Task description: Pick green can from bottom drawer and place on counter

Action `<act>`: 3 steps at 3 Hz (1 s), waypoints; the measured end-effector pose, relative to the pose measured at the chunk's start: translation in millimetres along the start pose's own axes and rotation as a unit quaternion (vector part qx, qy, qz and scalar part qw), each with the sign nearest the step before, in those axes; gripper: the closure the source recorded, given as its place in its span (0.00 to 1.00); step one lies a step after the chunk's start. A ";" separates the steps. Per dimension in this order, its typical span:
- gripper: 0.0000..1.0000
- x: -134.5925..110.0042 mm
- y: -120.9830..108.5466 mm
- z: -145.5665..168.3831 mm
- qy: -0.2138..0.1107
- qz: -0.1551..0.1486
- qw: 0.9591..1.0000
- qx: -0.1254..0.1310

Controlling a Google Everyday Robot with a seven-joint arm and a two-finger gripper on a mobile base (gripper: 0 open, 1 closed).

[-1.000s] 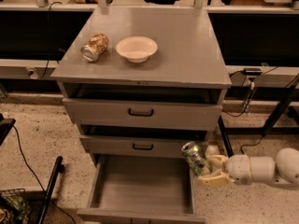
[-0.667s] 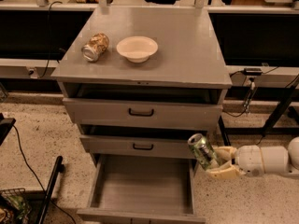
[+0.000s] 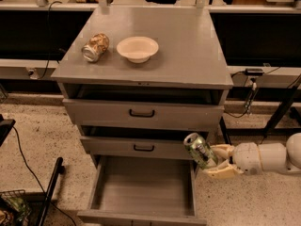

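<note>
— What is lying nearest?

— The bottom drawer (image 3: 141,185), down and to the left of the gripper (image 3: 211,160), is standing pulled out and showing a flat grey floor. A speckled stone floor (image 3: 37,140) is spreading beneath the gripper and far off to its left, where a black pole (image 3: 50,190) is leaning.

— And the gripper itself?

— It is hanging by the cabinet's right front corner, on a white arm (image 3: 268,157) reaching in from the right. Its two tan fingers are clasping the green can (image 3: 201,150) between them, just beside the right end of the middle drawer (image 3: 141,147).

— How is the can looking?

— Shiny green with pale markings (it is tilting, silver top leaning up and left).

— Farther back?

— Above and left of the gripper, the top drawer (image 3: 142,113) is sitting slightly open. Beyond it the counter (image 3: 188,46), smooth and grey, is carrying a white bowl (image 3: 137,48) and, left of that, a tan-and-gold can (image 3: 95,47) lying on its side. A dark recess (image 3: 263,36) is running behind the cabinet.
</note>
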State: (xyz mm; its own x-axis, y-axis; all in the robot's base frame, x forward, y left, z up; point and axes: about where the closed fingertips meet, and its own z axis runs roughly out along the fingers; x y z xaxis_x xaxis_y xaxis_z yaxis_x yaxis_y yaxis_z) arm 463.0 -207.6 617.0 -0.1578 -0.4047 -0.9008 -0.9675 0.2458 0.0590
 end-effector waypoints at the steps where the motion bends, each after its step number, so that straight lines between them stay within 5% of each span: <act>1: 1.00 -46.5 9.4 7.6 0.011 -0.049 0.999 -0.005; 2: 1.00 -127.3 13.1 6.8 0.021 -0.106 0.994 -0.012; 3: 1.00 -207.5 0.3 9.5 0.049 -0.123 0.991 -0.031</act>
State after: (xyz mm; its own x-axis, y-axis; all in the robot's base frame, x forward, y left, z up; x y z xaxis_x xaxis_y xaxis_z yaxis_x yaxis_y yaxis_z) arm 497.4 -115.2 799.9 0.0689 -0.5291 -0.8457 -0.9890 0.0752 -0.1277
